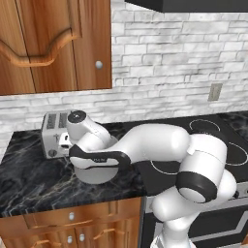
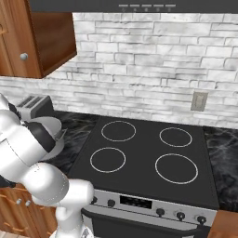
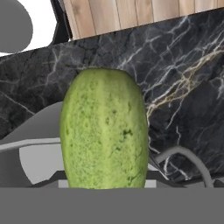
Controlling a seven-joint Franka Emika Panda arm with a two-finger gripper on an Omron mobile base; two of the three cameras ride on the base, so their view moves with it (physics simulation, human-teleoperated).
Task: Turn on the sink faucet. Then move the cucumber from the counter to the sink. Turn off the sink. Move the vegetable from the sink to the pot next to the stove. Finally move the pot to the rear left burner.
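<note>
Gripper (image 3: pixel 105 186) clamps cucumber (image 3: pixel 104 131) above pot (image 1: pixel 97 173), toaster (image 1: pixel 54 133) just behind.

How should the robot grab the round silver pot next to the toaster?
By the thin looped side handle of the round silver-grey metal pot, coming straight down from above. The pot stands upright and its straight body looks too wide for the pincer, which must first drop the yellowish-green cucumber it holds.

I find no words, brand names or numbers that I can read anywhere around me. A small pale marking sits on the dark band of my arm (image 1: pixel 99 158), at about 7 o'clock in the left base view, too tiny to read.
</note>
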